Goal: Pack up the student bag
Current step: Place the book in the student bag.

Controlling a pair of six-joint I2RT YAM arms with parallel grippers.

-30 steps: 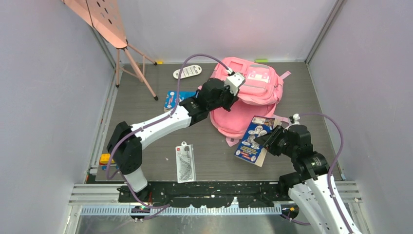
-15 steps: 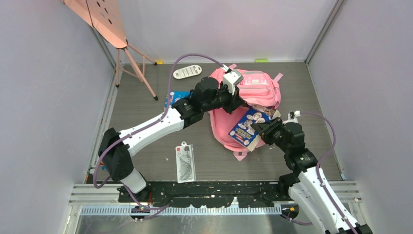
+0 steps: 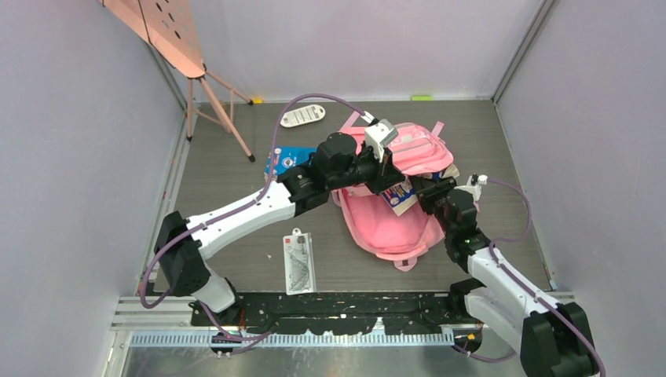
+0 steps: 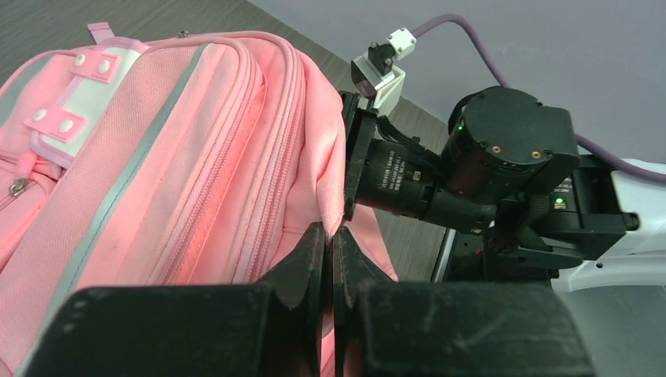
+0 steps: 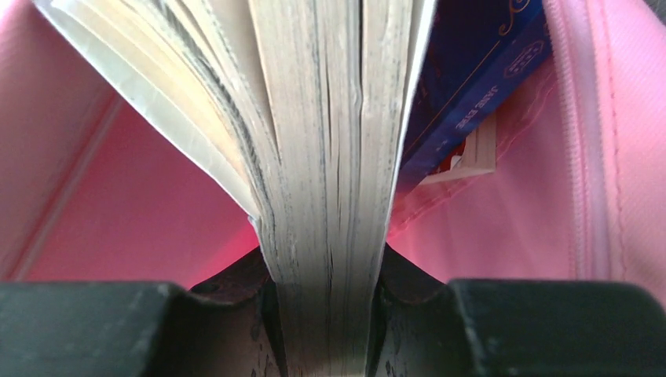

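Observation:
The pink student bag [image 3: 400,220] lies mid-table, its front pockets [image 4: 118,157] raised. My left gripper [image 3: 386,171] is shut on the pink edge of the bag's opening [image 4: 334,200] and holds it up. My right gripper [image 3: 420,192] is shut on a blue-covered book [image 3: 399,195], gripping its page edges [image 5: 330,196]. The book's far end is inside the bag's pink interior [image 5: 126,212]; only a small part shows from above. Another blue book [image 5: 471,94] lies beside it inside the bag.
A blue packet [image 3: 284,159] and a white case [image 3: 302,116] lie left of the bag. A clear blister pack [image 3: 298,261] lies near the front edge. A pink easel [image 3: 212,86] stands at the back left. Small coloured items [image 3: 169,257] lie at the left edge.
My right gripper has carried the book toward the back of the table into the bag's opening. My left gripper has lifted the bag's edge and shifted right; the bag has changed shape.

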